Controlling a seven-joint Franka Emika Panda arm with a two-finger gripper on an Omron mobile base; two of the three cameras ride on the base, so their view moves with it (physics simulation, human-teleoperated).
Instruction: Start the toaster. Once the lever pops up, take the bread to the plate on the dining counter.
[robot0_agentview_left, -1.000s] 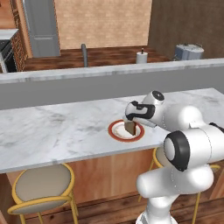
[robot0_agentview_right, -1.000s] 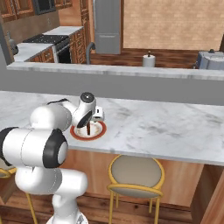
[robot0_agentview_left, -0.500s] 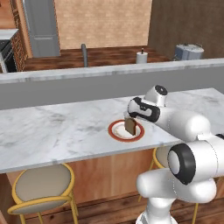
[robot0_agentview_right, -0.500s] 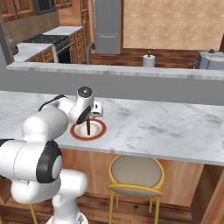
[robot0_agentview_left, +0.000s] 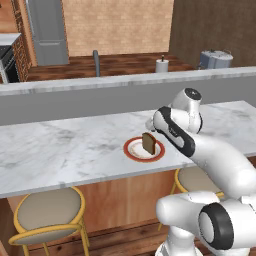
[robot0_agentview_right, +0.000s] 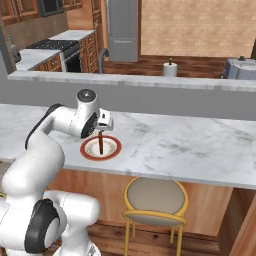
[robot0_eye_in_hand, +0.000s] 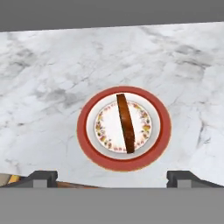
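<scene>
Bread stands on edge at centre frame on plate, mid dining counter. Gripper at bottom edge, jaws wide apart, gripping nothing. Advise lifting straight up and clear, without brushing the upright slice or nudging the plate.

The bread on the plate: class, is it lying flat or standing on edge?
On edge: the bread stands upright on the plate; from above it shows as a thin strip.
</scene>
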